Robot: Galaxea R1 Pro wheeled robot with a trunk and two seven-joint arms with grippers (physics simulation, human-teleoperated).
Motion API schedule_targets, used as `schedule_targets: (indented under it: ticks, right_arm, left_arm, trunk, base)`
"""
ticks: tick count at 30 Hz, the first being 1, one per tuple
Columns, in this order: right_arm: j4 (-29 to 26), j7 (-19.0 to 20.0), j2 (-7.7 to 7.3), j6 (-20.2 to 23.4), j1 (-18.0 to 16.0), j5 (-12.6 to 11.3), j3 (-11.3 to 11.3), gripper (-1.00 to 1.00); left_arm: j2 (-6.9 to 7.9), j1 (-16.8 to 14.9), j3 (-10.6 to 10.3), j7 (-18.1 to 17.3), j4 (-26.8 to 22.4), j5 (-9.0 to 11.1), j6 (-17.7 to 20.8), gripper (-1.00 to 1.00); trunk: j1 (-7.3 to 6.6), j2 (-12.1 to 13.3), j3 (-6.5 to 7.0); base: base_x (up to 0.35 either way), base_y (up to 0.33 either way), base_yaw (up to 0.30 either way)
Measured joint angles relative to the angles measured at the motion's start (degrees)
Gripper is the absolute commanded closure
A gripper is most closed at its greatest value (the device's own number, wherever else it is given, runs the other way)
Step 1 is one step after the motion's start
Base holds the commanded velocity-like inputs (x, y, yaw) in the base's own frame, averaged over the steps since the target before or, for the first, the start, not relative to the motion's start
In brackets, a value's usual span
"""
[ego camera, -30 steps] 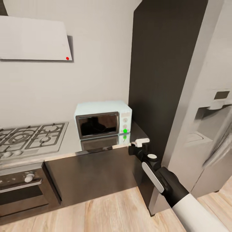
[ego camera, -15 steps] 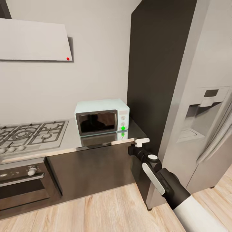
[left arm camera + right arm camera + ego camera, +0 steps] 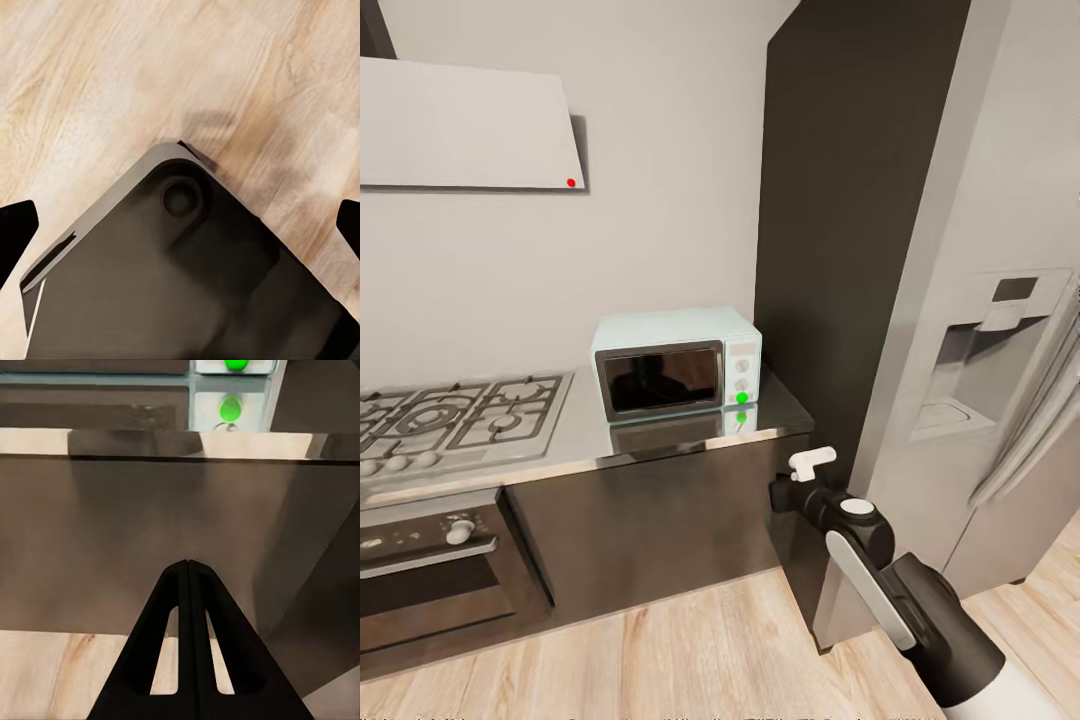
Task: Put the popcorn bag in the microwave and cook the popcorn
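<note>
Microwave: pale mint box, dark glass door closed, white panel with two knobs and a lit green dot; stands on the surface, beyond and above the right claw, at the end nearest the claw.
Surface: grey metal slab, reflective; front edge just above the right claw; microwave mirrored in it; green dot reflection also seen in right wrist view.
Right claw: held low in front of the dark cabinet front, below the surface edge; fingers pressed together, tips meeting, nothing between them.
Left claw: finger tips at frame edges over a dark rounded robot base and wood plank floor; spread wide, empty.
Hob: on the surface, well beyond the microwave from the right claw.
Oven: black, under the hob.
Fridge: steel, on the claw's other side, beside a tall dark panel.
</note>
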Motion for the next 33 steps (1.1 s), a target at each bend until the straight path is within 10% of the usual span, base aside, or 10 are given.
schedule_targets:
  ticks: [5,6,15,24,28,33]
  right_arm:
    - [0.1,0.0,-0.24,3.9,0.1,-0.3,-0.1,1.00]
    - [-0.2,0.1,-0.29,6.1,0.1,-0.4,-0.1,-1.00]
    - [-1.3,0.2,-1.80,11.0,2.7,-0.8,-2.2,-1.00]
    - [0.1,-0.2,-1.81,11.0,19.3,-0.4,-1.7,-1.00]
    - [18.5,-0.3,-1.50,6.7,23.7,0.1,-0.5,-1.00]
    - [39.2,0.2,-1.14,-11.0,23.7,2.4,4.0,-1.00]
  left_arm:
    - [0.04,0.0,0.1,-0.3,0.0,0.3,0.0,-1.00]
    - [0.04,0.0,0.1,-0.4,0.0,0.3,0.0,-1.00]
    - [0.01,0.1,0.0,-0.7,-0.6,0.3,-0.3,-1.00]
    - [0.07,0.1,0.0,-0.7,-0.6,0.1,0.2,-1.00]
    - [0.18,0.0,0.0,-0.6,-0.3,0.1,0.1,-1.00]
    - [0.14,0.0,0.0,-0.3,-0.1,-0.1,0.1,-1.00]
  trunk:
    - [0.03,0.0,0.00]
    - [0.03,0.0,0.00]
    - [-0.01,0.0,0.00]
    - [-0.01,0.0,-0.02]
    - [-0.01,0.0,-0.01]
    - [-0.01,0.0,0.00]
  base:
    - [-0.317,0.000,0.000]
    - [-0.339,0.009,0.000]
    - [-0.067,0.002,0.000]
    - [-0.001,0.000,0.000]
    - [0.000,0.000,0.000]
    - [0.000,0.000,0.000]
